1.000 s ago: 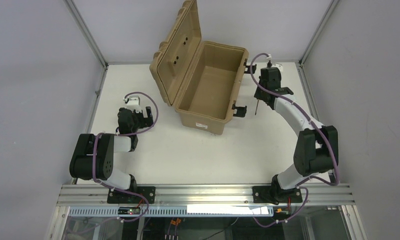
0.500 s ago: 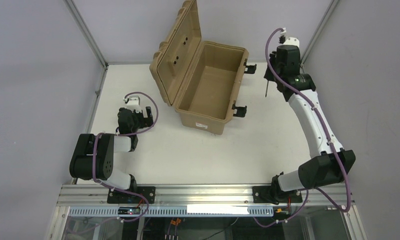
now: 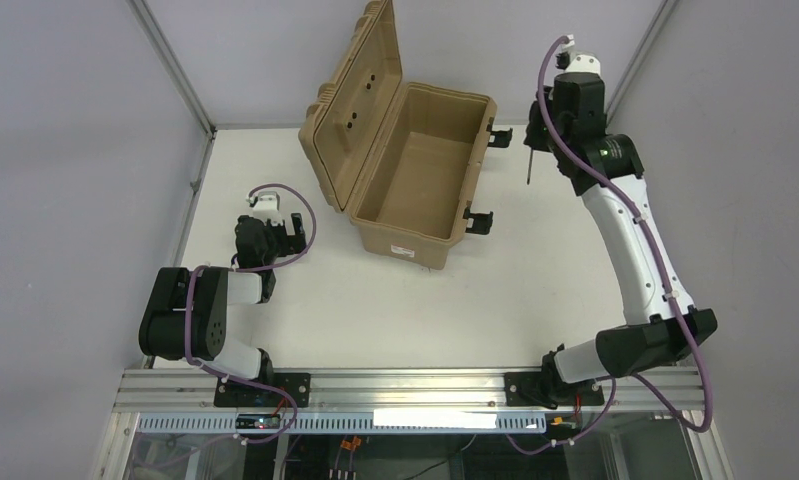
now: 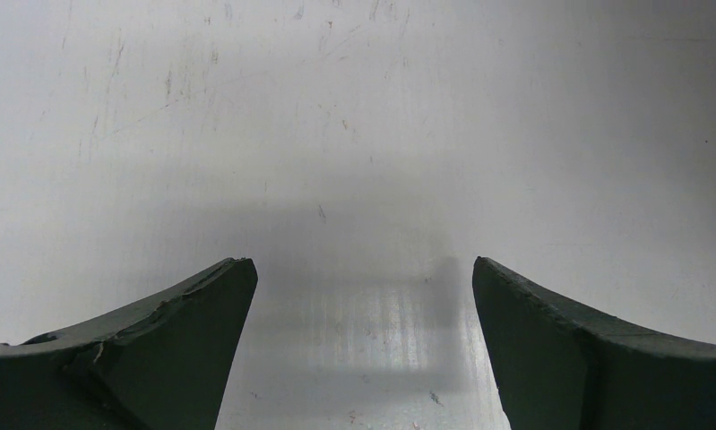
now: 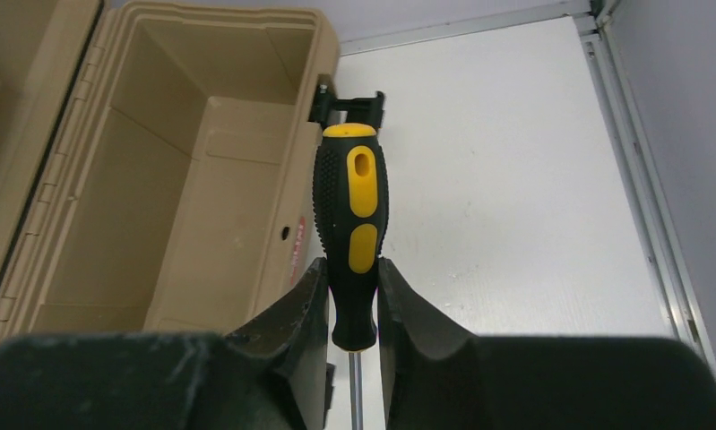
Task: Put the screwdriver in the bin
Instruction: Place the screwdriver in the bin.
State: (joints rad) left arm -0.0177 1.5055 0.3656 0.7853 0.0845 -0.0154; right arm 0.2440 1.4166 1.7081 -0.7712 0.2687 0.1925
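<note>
The right gripper (image 5: 352, 279) is pinching the narrow end of the handle of the small screwdriver with a yellow and black handle and thin dark metal shaft (image 5: 352, 202). It holds the screwdriver in the air just beside the right wall of the large tan hard-plastic case (image 3: 427, 243), outside it, and the ribbed lid of the case stands open. The left gripper (image 4: 363, 269) has its fingers spread wide, low over the white table (image 3: 375, 300), well apart from the case.

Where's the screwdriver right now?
The screwdriver is clamped in the right gripper, held just right of the bin in the top view, beside its latches, not yet over the opening.
</note>
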